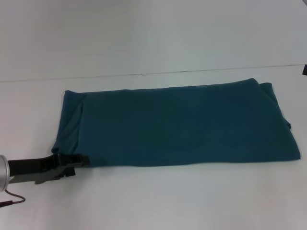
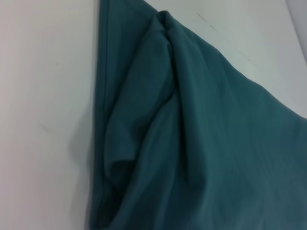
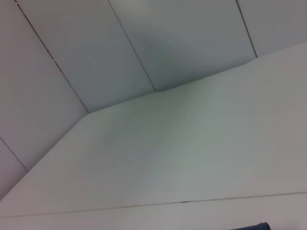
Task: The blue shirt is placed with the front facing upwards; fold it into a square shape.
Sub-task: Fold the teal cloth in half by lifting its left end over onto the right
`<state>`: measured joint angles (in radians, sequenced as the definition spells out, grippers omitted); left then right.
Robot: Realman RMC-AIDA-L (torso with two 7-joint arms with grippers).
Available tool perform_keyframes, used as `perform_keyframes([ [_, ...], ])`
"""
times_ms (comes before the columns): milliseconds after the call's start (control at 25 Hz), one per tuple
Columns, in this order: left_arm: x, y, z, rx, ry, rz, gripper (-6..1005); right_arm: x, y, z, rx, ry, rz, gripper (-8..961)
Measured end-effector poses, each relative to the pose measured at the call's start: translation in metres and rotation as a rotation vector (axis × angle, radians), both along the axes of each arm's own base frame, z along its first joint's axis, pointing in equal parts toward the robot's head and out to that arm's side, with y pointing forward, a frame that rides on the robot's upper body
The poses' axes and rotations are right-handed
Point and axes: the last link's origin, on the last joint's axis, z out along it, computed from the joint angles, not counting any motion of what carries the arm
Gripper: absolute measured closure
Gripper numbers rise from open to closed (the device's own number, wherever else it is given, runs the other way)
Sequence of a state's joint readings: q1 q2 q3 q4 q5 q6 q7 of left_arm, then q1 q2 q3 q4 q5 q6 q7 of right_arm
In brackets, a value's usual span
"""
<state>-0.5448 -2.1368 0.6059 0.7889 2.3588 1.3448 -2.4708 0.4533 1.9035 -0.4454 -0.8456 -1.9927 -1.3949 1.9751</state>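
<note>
Now your left hand (image 1: 79,160) sits low at the near left corner of the blue shirt (image 1: 177,125), its fingers part open and not pinching the hem; the shirt lies on the table (image 1: 158,201) as a long band stretching away from the hand.

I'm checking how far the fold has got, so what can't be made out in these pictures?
- Lettering and neck label of the blue shirt: no view shows them; only plain cloth faces up.
- Left gripper: at the shirt's near left corner in the head view; whether its part-open jaws touch cloth is unclear.
- Right gripper: in no view; its wrist view shows mostly bare table.
</note>
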Motion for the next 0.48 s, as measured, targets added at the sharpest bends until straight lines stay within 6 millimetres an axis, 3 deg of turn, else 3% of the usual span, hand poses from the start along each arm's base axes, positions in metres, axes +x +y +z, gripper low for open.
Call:
perform_keyframes([
  [480, -0.0024, 0.0053, -0.0013, -0.013, 0.049, 0.010, 354, 0.0012, -0.0010, -0.0003, 0.005, 0.006, -0.005, 35],
])
